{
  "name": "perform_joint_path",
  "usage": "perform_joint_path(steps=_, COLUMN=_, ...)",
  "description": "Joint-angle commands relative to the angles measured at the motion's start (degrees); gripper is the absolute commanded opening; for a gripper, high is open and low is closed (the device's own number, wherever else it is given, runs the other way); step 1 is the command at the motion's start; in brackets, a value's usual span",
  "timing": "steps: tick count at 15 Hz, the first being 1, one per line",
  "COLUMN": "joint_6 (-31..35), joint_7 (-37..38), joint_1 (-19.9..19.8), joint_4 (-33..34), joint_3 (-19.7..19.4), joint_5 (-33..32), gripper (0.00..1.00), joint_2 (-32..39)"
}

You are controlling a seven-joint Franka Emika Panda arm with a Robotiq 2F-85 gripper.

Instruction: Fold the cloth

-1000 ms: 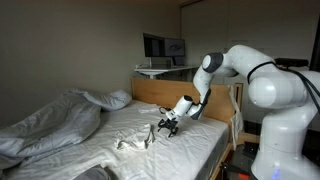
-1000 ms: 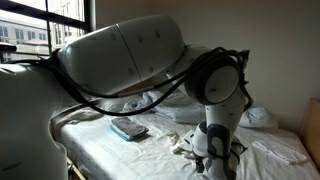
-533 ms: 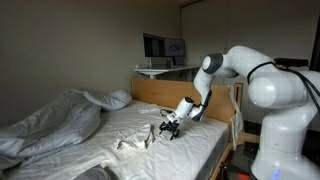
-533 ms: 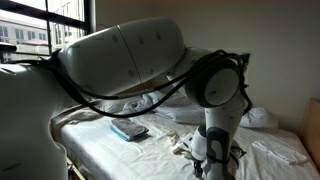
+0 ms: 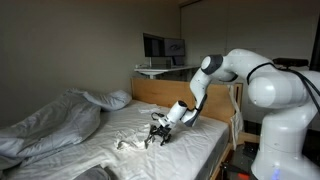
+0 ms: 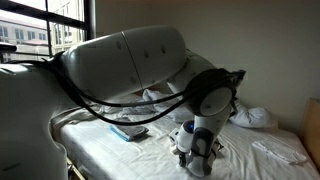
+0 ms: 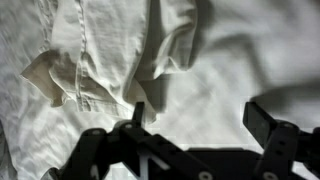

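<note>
Cloth (image 7: pixel 100 50) bunched, hemmed edge beside spread-jawed tool (image 7: pixel 200 118); flat bed (image 5: pixel 195 150) around.

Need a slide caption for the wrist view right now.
Open gripper poised beside a bunched-up part of the wrinkled white cloth.

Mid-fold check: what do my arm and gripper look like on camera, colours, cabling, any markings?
The arm is glossy white with rounded, bulbous shells and dark joint bands. Black cables loop along its outside in both exterior views. The gripper is black, mounted on a pale wrist section; in the wrist view its fingers are blocky and angular. No markings are legible.
</note>
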Motion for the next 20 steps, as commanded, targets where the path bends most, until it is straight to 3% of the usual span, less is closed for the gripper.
perform_joint_path(steps=1, joint_6=-6.5, joint_7=-0.2, joint_1=6.0, joint_4=2.1, joint_3=5.8, joint_5=0.4, gripper=1.0, joint_2=4.2)
perform_joint_path(steps=2, joint_6=-8.0, joint_7=0.0, joint_1=7.8, joint_4=2.8, joint_3=6.8, joint_5=0.5, gripper=1.0, joint_2=5.0)
perform_joint_path(steps=3, joint_6=-6.1, joint_7=0.2, joint_1=6.0, joint_4=1.0, joint_3=5.1, joint_5=0.2, gripper=1.0, joint_2=3.1)
perform_joint_path(steps=6, joint_6=-8.1, joint_7=0.7, joint_1=10.1, joint_4=2.9, joint_3=6.3, joint_5=0.4, gripper=1.0, joint_2=4.8)
perform_joint_path(steps=20, joint_6=-8.0, joint_7=0.7, joint_1=8.6, joint_4=3.4, joint_3=6.3, joint_5=0.4, gripper=1.0, joint_2=5.0)
